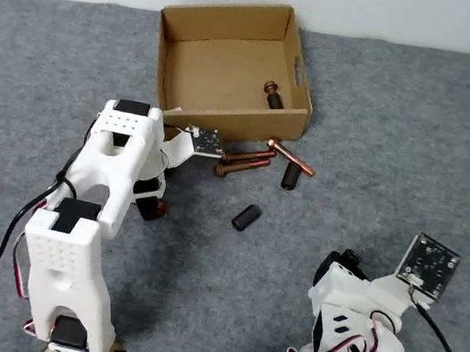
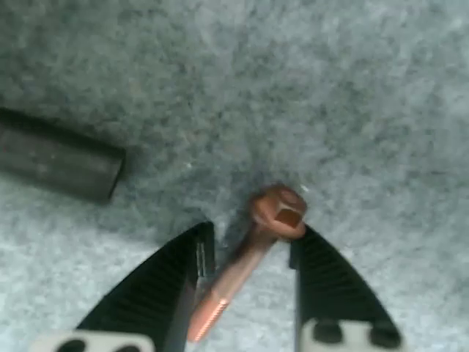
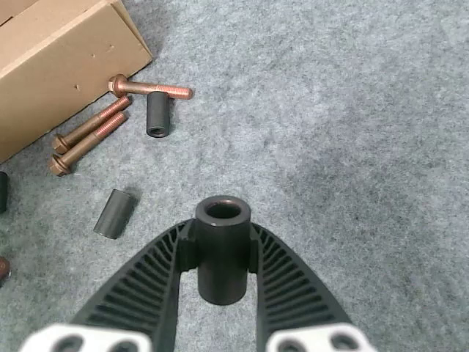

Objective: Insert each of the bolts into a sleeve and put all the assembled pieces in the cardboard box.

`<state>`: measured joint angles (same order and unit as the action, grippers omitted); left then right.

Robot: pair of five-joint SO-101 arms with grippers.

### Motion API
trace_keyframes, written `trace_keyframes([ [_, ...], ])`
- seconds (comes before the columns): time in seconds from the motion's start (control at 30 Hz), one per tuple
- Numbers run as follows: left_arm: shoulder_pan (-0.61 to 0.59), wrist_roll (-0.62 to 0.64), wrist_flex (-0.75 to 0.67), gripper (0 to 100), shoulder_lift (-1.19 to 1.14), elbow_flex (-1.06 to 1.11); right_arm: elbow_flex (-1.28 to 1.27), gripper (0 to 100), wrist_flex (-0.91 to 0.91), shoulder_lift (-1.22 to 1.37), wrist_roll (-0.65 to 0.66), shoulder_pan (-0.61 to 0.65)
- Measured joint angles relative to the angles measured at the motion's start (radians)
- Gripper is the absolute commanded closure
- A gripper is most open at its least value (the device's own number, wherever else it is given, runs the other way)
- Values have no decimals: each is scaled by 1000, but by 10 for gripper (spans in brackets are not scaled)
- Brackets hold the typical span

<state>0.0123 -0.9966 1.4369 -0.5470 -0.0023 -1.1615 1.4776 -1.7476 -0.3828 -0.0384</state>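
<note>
My left gripper (image 2: 254, 229) is low over the carpet, closing on a copper bolt (image 2: 275, 211) that lies slanted between its fingers. In the high view this gripper (image 1: 154, 207) is left of centre. A black sleeve (image 2: 58, 158) lies on the carpet just beyond it. My right gripper (image 3: 222, 235) is shut on an upright black sleeve (image 3: 222, 253) with its bore facing up, at the near right (image 1: 341, 265). The cardboard box (image 1: 225, 122) stands at the back, with one assembled piece (image 1: 272, 95) inside.
Three loose copper bolts (image 1: 244, 162) lie in front of the box, seen also in the right wrist view (image 3: 91, 125). Two loose black sleeves lie near them, one by the bolts (image 1: 290, 177) and one nearer the middle (image 1: 247, 217). Grey carpet covers the table.
</note>
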Motion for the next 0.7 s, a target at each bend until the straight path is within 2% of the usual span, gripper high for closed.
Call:
trace_keyframes([
  [0.47, -3, 0, 167, 994, 3, -57, 0, 991, 0, 0, 0, 0],
  [0.6, -3, 3, 252, 994, 127, -55, 0, 991, 0, 0, 0, 0],
  [0.7, -3, 71, 278, 994, 264, -51, 0, 991, 0, 0, 0, 0],
])
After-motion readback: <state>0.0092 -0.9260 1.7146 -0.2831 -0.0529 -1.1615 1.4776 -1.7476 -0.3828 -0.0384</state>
